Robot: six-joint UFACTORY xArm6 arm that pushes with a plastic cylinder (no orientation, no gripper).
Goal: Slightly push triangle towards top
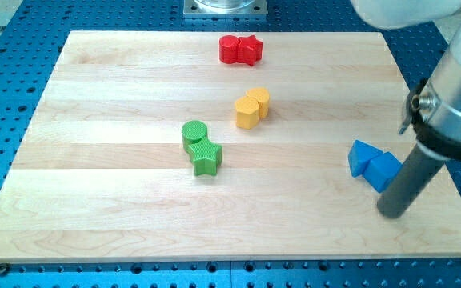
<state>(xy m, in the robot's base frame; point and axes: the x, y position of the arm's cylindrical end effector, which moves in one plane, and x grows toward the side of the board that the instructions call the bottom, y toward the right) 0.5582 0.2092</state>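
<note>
My tip (391,213) — just to the lower right of the blue cube (385,171), touching or nearly.

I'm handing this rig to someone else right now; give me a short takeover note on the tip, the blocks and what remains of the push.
Tip: my tip rests on the pale wooden board, at the lower right of the two blue blocks, close to or touching them.
Blocks: the blue triangle-like block sits beside a second blue block near the view's right edge. Red pair at top, yellow pair and green pair mid-board.
Done: cannot tell from this frame.
Left: nudge the triangle slightly toward the view's top.
</note>
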